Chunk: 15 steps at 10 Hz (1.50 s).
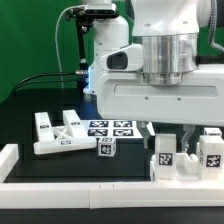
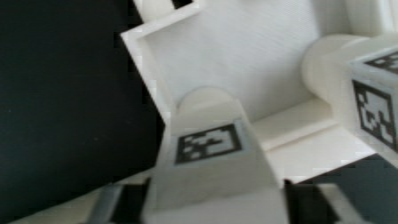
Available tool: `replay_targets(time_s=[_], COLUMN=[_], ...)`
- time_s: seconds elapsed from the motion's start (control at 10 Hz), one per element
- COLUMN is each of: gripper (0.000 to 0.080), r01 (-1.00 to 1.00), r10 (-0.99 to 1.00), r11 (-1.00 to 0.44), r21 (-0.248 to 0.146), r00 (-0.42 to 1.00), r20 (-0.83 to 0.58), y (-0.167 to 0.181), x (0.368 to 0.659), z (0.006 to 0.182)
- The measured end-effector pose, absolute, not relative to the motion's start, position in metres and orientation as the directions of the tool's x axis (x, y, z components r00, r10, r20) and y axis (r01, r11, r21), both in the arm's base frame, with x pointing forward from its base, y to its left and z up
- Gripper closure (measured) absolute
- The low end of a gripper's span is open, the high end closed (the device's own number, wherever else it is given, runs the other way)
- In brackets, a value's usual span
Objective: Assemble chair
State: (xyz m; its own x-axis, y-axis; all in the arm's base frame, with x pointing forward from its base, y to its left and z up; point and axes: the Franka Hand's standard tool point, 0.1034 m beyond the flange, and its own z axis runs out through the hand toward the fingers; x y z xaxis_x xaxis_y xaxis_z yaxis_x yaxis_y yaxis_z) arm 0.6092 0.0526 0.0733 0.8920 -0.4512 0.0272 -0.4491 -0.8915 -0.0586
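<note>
The chair is in loose white tagged pieces on the black table. My gripper (image 1: pixel 168 140) hangs low at the exterior view's right, over an upright piece (image 1: pixel 164 160) with a tag on its face. In the wrist view that piece (image 2: pixel 210 140) is a tapered white bar with a tag, and it is in the gap between my fingers (image 2: pixel 125 200); the dark pads are closing in on both its sides. A flat white panel (image 2: pixel 231 70) lies behind it, and a tagged block (image 2: pixel 365 95) stands beside it. A frame of white bars and a small cube (image 1: pixel 105 148) lie at the exterior view's left.
The marker board (image 1: pixel 110 127) lies flat in the middle of the table. A low white border rail (image 1: pixel 100 190) runs along the front and up the exterior view's left side. Another tagged piece (image 1: pixel 211 150) stands at the far right, close to my hand.
</note>
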Motion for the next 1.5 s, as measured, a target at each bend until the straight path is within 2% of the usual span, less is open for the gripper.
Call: replay_targets(time_s=[0.1,0.3,0.4,0.5,0.6,0.8,0.9,1.0,1.1,1.2,1.4,1.5], gripper=[0.0515,0.0515,0.0515,0.0515,0.0515,0.0515,0.0515,0.0515,0.0515,0.0515,0.0515,0.0336], r01=[-0.569,-0.749,-0.865,-0.924,-0.929,-0.968,-0.99,-0.987,-0.95,-0.909,-0.945,-0.984], r10=[-0.571,-0.751,-0.867,-0.926,-0.932,-0.969,-0.99,-0.984,-0.945,-0.903,-0.94,-0.981], r11=[-0.82,-0.659,-0.493,-0.367,-0.353,-0.23,-0.102,0.138,0.305,0.411,0.318,0.158], r21=[-0.065,-0.075,-0.091,-0.11,-0.109,-0.103,-0.097,-0.078,-0.069,-0.064,-0.075,-0.078], r00=[0.821,0.661,0.497,0.373,0.359,0.238,0.11,-0.128,-0.292,-0.397,-0.304,-0.147], r20=[0.018,-0.001,-0.027,-0.048,-0.049,-0.064,-0.084,-0.124,-0.146,-0.163,-0.153,-0.129], y=[0.0528,0.0517,0.0513,0.0509,0.0511,0.0509,0.0511,0.0508,0.0506,0.0512,0.0517,0.0537], x=[0.6096,0.6108,0.61,0.6086,0.609,0.6091,0.6092,0.6097,0.6093,0.6093,0.6091,0.6088], z=[0.0735,0.0743,0.0723,0.0719,0.072,0.072,0.0723,0.0735,0.0717,0.0707,0.0708,0.0718])
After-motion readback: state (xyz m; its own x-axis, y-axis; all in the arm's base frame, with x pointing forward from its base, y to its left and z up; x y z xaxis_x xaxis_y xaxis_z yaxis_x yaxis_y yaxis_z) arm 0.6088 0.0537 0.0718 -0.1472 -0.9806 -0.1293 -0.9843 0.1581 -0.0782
